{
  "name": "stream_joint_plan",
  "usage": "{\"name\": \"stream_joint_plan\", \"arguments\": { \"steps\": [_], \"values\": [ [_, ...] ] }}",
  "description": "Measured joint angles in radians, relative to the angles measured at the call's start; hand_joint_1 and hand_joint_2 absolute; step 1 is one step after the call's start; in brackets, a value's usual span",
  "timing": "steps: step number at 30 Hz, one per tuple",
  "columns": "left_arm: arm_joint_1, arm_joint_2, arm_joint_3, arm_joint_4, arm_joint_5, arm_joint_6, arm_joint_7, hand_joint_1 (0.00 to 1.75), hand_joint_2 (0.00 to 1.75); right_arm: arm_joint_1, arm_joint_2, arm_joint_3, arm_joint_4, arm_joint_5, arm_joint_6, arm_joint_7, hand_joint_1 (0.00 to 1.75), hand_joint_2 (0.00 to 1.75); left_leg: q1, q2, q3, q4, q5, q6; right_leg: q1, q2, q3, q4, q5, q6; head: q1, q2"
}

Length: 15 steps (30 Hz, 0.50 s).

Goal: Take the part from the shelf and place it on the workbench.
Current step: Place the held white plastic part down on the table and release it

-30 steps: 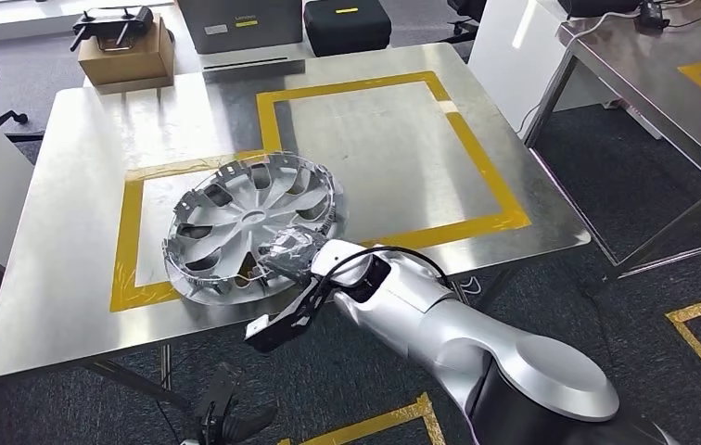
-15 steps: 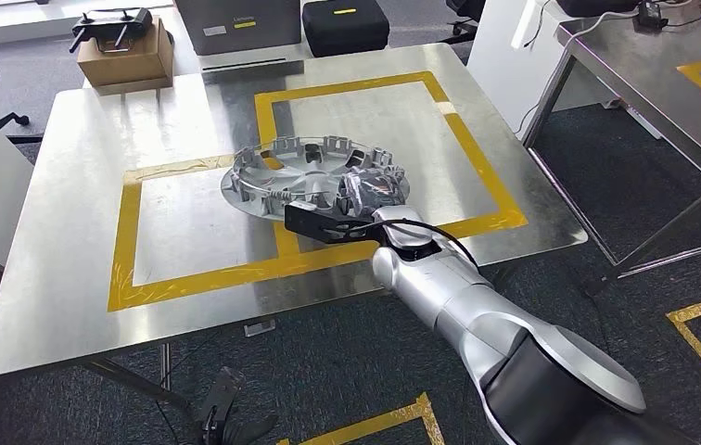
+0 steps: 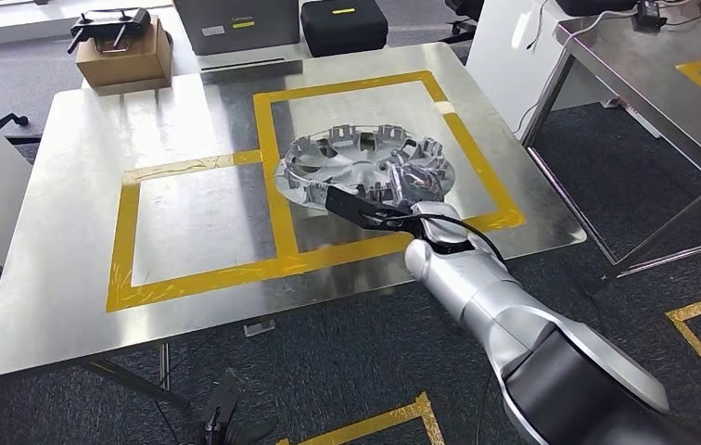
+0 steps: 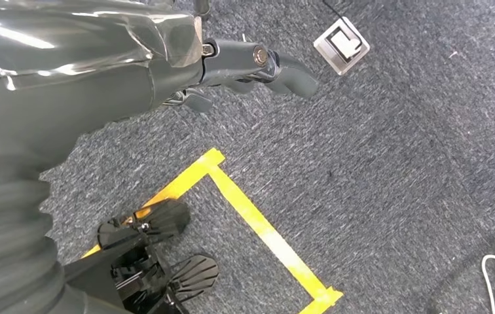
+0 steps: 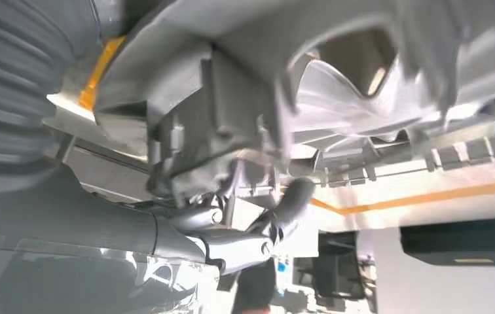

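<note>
Wheel cover [image 3: 365, 170]: silver, inside the yellow tape square [image 3: 477, 167] on the tabletop [image 3: 69, 232], gripped at its near rim by the right hand [image 3: 401, 197]. Left hand [image 4: 258, 62]: hanging over carpet, grasping nothing, fingers loosely extended.

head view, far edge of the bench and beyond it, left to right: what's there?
Brown cardboard box with a black drone-like gadget on top → grey rectangular case → black hard case with a yellow label.
</note>
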Motion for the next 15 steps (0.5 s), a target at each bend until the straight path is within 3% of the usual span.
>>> {"name": "stream_joint_plan", "arguments": {
  "steps": [7, 11, 15],
  "values": [
    [-0.001, -0.003, -0.004, 0.000, 0.004, -0.007, 0.005, 0.00, 1.75, 0.016, -0.003, -0.001, 0.001, 0.006, -0.031, -0.052, 0.00, 0.00, 0.000, 0.000, 0.000, 0.000, 0.000, 0.000, 0.000, 0.000, 0.000, 0.001, 0.000, 0.000, 0.000, 0.000],
    [-0.001, -0.004, -0.004, 0.000, 0.006, -0.009, 0.005, 0.00, 0.00, 0.019, -0.003, -0.002, 0.001, 0.006, -0.034, -0.058, 0.00, 0.00, 0.000, 0.000, 0.000, 0.000, 0.000, 0.000, 0.000, 0.000, 0.000, 0.001, 0.000, 0.000, 0.000, 0.000],
    [-0.001, -0.004, -0.004, 0.000, 0.011, -0.006, 0.006, 0.00, 0.00, 0.019, -0.001, -0.010, 0.000, -0.016, -0.045, -0.114, 0.00, 0.00, 0.000, 0.000, 0.000, 0.000, 0.000, 0.000, 0.000, 0.000, 0.000, 0.001, 0.000, 0.000, 0.000, 0.000]
  ]
}}
